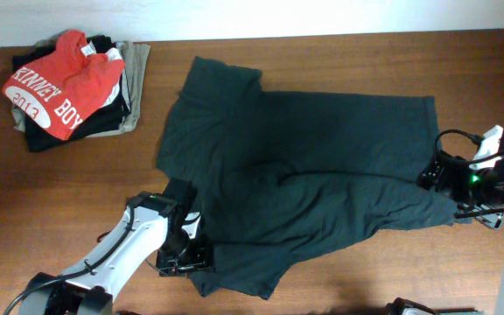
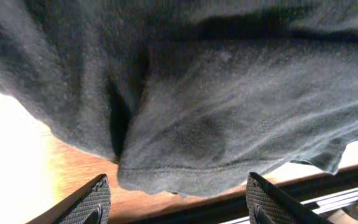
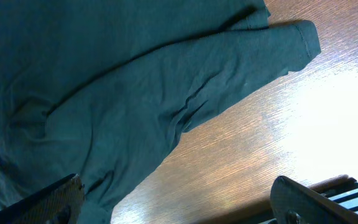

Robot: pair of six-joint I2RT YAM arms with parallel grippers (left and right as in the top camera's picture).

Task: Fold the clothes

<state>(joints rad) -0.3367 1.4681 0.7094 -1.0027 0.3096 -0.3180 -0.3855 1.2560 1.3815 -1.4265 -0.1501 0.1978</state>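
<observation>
My two claws are both open at the edges of the dark shirt (image 1: 304,157).

My left claw (image 2: 178,200) has its fingers apart, with the shirt's hem just in front of them, not pinched. My right claw (image 3: 176,202) is wide open over the shirt's edge. Only from above do I see the whole shirt spread on the table (image 1: 339,48), and a red shirt (image 1: 59,83) on a pile (image 1: 112,118) far left.
</observation>
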